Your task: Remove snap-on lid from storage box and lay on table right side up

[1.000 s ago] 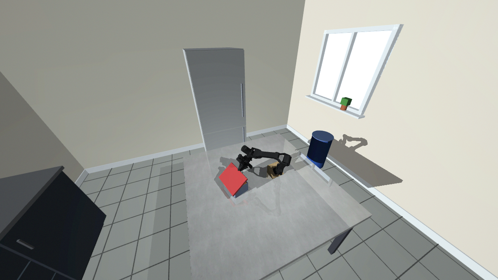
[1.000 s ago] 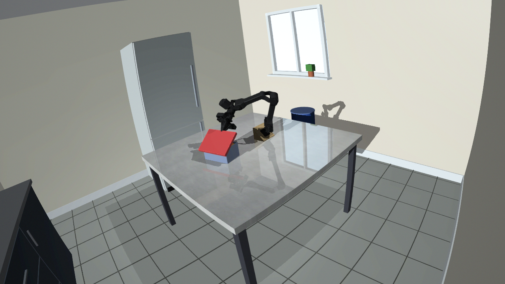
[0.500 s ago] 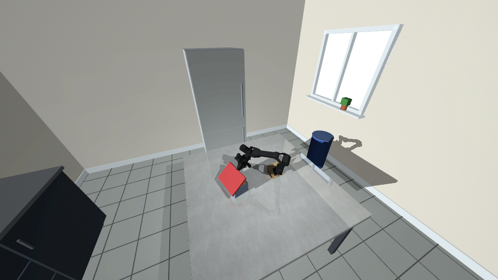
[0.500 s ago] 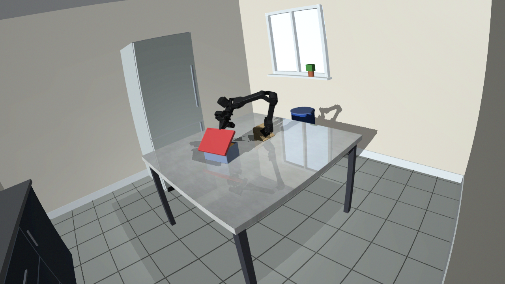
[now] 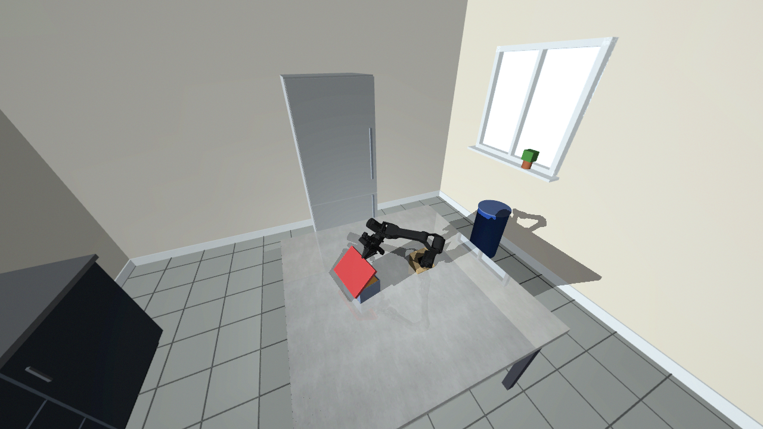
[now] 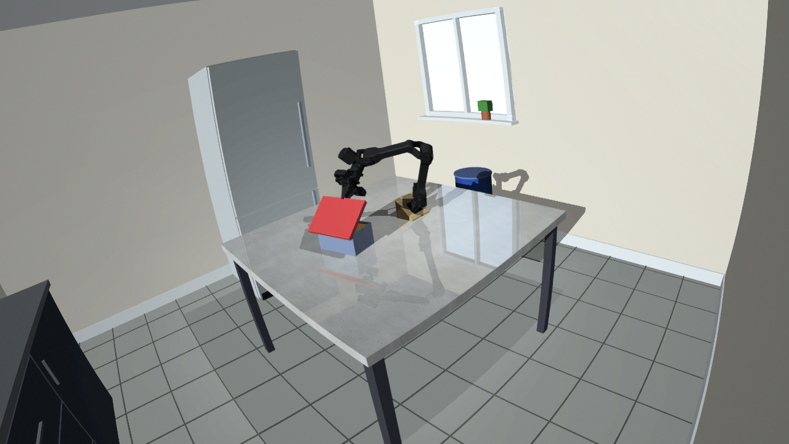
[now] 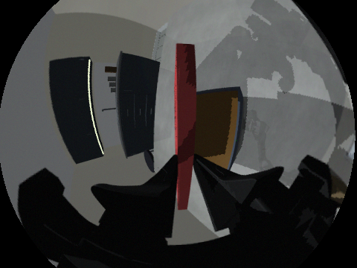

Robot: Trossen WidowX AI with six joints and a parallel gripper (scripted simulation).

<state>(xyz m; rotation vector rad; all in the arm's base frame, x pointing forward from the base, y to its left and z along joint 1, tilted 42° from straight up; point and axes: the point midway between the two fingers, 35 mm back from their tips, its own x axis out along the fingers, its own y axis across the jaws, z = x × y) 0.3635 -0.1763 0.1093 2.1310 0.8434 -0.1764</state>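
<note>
The red lid [image 5: 354, 271] [image 6: 337, 217] [image 7: 185, 112] is steeply tilted above the storage box, its arm-side edge raised and its far edge low near the box's far side. Whether that low edge touches the box I cannot tell. The blue-grey box [image 5: 369, 291] [image 6: 337, 244] [image 7: 241, 123] stands upright on the table, and its orange-brown inside shows on the arm's side. My gripper [image 5: 363, 257] [image 6: 344, 197] [image 7: 184, 157] is shut on the lid's raised edge, one finger on each face. Part of the box is hidden behind the lid.
The table [image 5: 368, 367] [image 6: 386, 325] has a glossy grey top. The arm's wooden-coloured base block [image 5: 416, 263] [image 6: 405, 208] stands on it, beyond the box. A blue bin [image 5: 489, 232] [image 6: 473, 180] and a tall fridge [image 5: 335, 149] [image 6: 259, 137] stand beyond the table.
</note>
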